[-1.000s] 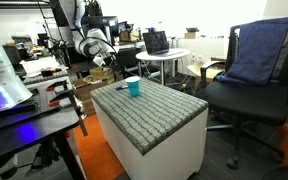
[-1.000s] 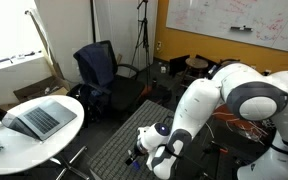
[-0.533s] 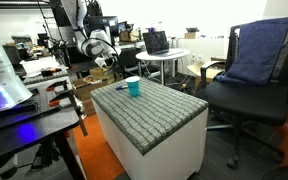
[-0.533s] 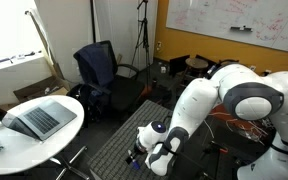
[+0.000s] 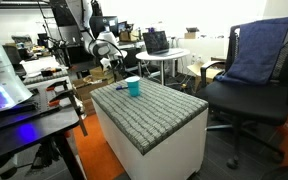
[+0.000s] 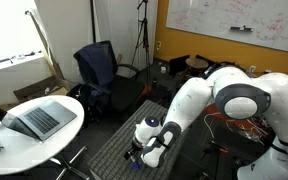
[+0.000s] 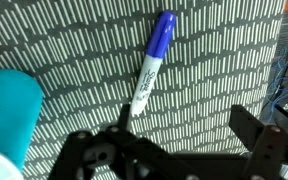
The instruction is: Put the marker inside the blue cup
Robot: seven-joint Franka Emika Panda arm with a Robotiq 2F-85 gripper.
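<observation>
In the wrist view, the blue cup (image 7: 6, 115) stood at the far left on the grey padded counter (image 7: 224, 60), only part of its teal side showing. To its right, near but apart from the cup, the marker (image 7: 150, 62) lay flat on the ribbed padding, slanted, with its blue cap at the far end and its white back at the near end, close to the hand (image 7: 174, 150). The hand hovered over the near edge of the view with its fingers (image 7: 256, 140) spread wide apart and nothing between them; the back end of the marker sat just beside the left one. In an exterior view the cup (image 5: 133, 87) stood near a far corner of the counter. The marker looked light and stiff, with a smooth round barrel likely to roll or slip under a glancing pinch, though the soft padding should steady it. The white barrel near its middle seemed the best place to grip, squeezed across its width. The small cup looked light enough to tip if knocked.
</observation>
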